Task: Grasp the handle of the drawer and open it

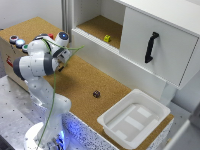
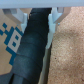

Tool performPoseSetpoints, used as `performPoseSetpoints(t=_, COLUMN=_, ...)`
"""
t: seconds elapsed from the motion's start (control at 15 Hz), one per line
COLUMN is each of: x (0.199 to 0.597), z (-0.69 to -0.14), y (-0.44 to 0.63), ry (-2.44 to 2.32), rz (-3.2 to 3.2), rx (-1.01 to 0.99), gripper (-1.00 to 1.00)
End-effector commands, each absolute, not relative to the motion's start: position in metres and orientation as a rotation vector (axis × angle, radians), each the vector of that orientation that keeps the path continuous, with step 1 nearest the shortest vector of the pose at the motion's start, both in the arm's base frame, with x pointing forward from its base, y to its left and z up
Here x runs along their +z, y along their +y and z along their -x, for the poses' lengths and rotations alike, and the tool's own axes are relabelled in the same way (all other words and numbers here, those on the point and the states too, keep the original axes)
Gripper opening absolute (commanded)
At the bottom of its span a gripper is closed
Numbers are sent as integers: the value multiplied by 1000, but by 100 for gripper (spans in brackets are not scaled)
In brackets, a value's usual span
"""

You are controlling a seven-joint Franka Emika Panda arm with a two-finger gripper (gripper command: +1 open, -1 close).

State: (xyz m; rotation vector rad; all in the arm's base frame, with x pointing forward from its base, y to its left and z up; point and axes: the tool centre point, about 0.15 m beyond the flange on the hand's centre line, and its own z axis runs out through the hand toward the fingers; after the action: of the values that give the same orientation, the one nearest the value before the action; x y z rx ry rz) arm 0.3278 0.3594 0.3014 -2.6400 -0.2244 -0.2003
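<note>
The black bar handle [image 1: 151, 47] sits upright on the white drawer [image 1: 157, 42] at the exterior view's upper right, well apart from the folded Panda arm [image 1: 42, 57] at the left. In the wrist view the gripper [image 2: 38, 22] has its pale fingers [image 2: 51, 20] pressed either side of a dark wrapped bundle [image 2: 31, 50]. A white tub [image 1: 132, 118] rests on the cork tabletop [image 1: 80, 80].

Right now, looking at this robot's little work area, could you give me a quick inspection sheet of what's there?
Surface: cork-topped table.
Job's things: white drawer with black handle, untouched.
Clutter: small dark object; empty white tub; yellow object in an open compartment; coloured buttons.
Gripper: gripper far from the handle; jaws flank something dark, grip unclear.
Cables: green cable along the arm.
Surroundings: metal base plate.
</note>
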Motion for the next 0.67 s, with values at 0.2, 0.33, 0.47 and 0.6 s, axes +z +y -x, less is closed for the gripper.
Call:
performPoseSetpoints(t=0.2, x=284, z=-328, y=342, ry=-232, rz=2566, rx=-189, gripper=-100)
performPoseSetpoints(t=0.33, x=281, z=-328, y=331, ry=-221, rz=2569, rx=-187, gripper=-100)
performPoseSetpoints(t=0.47, x=277, z=-329, y=319, ry=-210, rz=2574, rx=-182, gripper=-100)
performPoseSetpoints(t=0.6, x=275, z=-329, y=308, ry=-193, rz=2574, rx=-181, gripper=-100)
